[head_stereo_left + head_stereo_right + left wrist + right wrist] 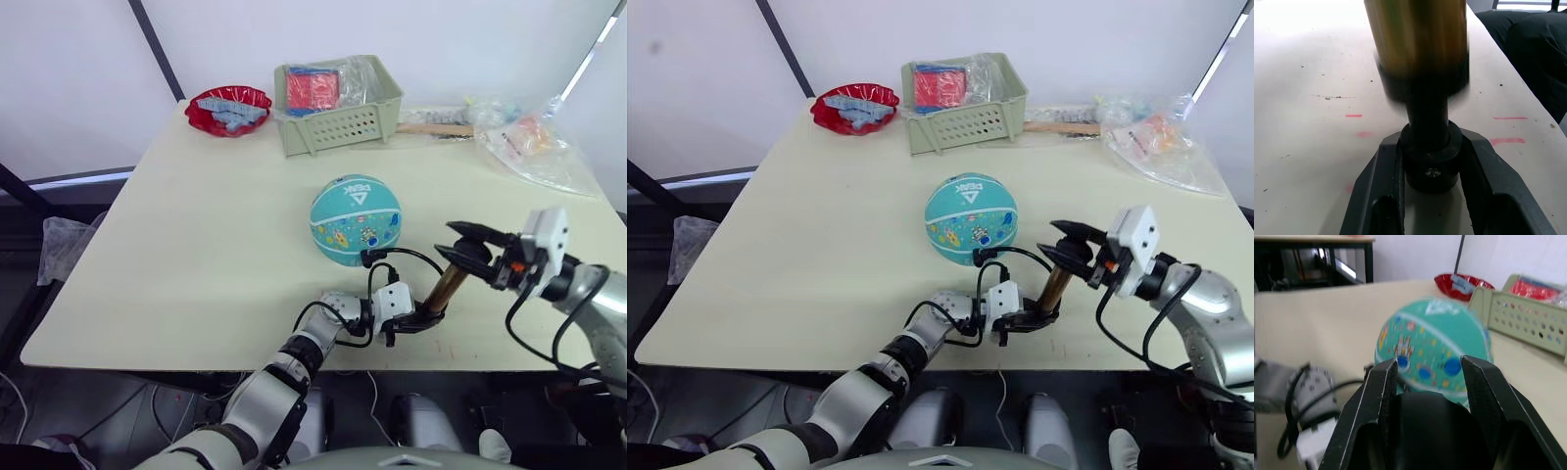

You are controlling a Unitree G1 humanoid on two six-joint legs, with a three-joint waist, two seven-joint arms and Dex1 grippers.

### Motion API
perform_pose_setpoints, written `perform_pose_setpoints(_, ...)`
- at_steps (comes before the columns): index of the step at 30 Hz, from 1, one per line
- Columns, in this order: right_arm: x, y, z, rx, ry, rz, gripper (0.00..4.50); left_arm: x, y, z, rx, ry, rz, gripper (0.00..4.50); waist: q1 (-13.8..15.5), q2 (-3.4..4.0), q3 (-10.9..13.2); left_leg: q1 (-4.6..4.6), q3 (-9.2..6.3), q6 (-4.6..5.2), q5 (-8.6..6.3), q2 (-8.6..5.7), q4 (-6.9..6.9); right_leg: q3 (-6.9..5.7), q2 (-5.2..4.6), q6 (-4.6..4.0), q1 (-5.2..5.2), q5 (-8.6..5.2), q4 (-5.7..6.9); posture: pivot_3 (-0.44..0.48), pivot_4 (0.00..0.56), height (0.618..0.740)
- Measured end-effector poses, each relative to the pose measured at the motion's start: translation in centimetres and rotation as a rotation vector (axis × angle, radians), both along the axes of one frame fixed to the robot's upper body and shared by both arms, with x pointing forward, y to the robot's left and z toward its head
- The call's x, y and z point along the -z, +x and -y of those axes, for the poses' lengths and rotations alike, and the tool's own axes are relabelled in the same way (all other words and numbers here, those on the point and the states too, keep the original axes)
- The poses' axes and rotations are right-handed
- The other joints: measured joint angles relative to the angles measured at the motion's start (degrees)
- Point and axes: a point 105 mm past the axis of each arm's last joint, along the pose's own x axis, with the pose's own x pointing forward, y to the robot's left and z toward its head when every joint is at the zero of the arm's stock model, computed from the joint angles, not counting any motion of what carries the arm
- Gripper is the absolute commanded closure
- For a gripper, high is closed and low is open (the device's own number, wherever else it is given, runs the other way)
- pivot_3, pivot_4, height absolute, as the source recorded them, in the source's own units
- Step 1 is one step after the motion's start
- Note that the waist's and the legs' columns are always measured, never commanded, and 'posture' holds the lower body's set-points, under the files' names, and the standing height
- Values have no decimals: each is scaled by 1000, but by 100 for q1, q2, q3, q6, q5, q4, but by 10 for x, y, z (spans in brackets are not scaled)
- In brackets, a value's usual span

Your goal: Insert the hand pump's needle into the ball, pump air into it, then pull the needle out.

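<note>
The teal ball (355,220) with a white triangle logo rests mid-table. In front of it and to its right, the hand pump (446,287) stands tilted, its gold barrel (1418,34) leaning away from me. My left gripper (419,318) is shut on the pump's black lower end cap (1430,164) at table level. Over at the pump's top, my right gripper (472,253) is shut on the black handle (1425,428). The thin black hose (411,257) loops from the pump to the ball's near underside. The needle is hidden where the hose tip meets the ball.
A pale green basket (338,122) holding a red packet stands at the table's back, with a red bowl (228,108) to its left. Clear plastic bags (534,142) lie at the back right. The table's front edge (196,357) runs just behind my left wrist.
</note>
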Motion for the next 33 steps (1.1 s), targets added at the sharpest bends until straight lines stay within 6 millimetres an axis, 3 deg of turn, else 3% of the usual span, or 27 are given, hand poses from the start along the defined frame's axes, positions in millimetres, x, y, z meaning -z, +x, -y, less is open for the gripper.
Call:
perform_pose_setpoints(7,-42,-3,8,-31,23,49,2953,-1,0,0,1,-2,4,3466,-3,8,16,0,3,0,0,-1,0,1,-2,1,0,0,0,0,150,738)
perform_pose_setpoints(11,-76,-7,12,-57,44,98,2953,-1,0,0,2,-3,6,3466,-2,15,22,0,3,0,0,-1,0,1,-2,1,0,0,0,0,150,738)
perform_pose_setpoints(17,-79,-3,13,-42,74,45,2953,-2,0,0,7,-5,9,3466,-1,22,32,-3,7,0,0,-2,0,3,-6,1,-2,0,0,0,150,738)
perform_pose_setpoints(20,-74,-8,12,-39,41,66,2953,-1,-1,1,11,-1,10,3466,4,18,28,0,2,0,0,-2,-2,1,-3,1,1,0,0,0,150,738)
perform_pose_setpoints(24,-51,-13,9,-40,-6,65,2953,0,-1,-1,9,6,10,3466,-5,-9,3,6,1,0,0,1,-4,-1,1,1,5,0,1,0,150,738)
perform_pose_setpoints(26,-27,-14,7,-38,-39,43,2953,2,0,-2,2,12,8,3466,-11,-33,-17,13,1,0,0,3,-4,0,2,1,5,-1,1,0,150,738)
perform_pose_setpoints(33,14,-12,0,-28,-62,14,2953,4,-1,-3,-1,17,3,3466,-8,-72,-53,14,-3,0,0,6,-4,-1,7,-4,6,-3,1,0,150,738)
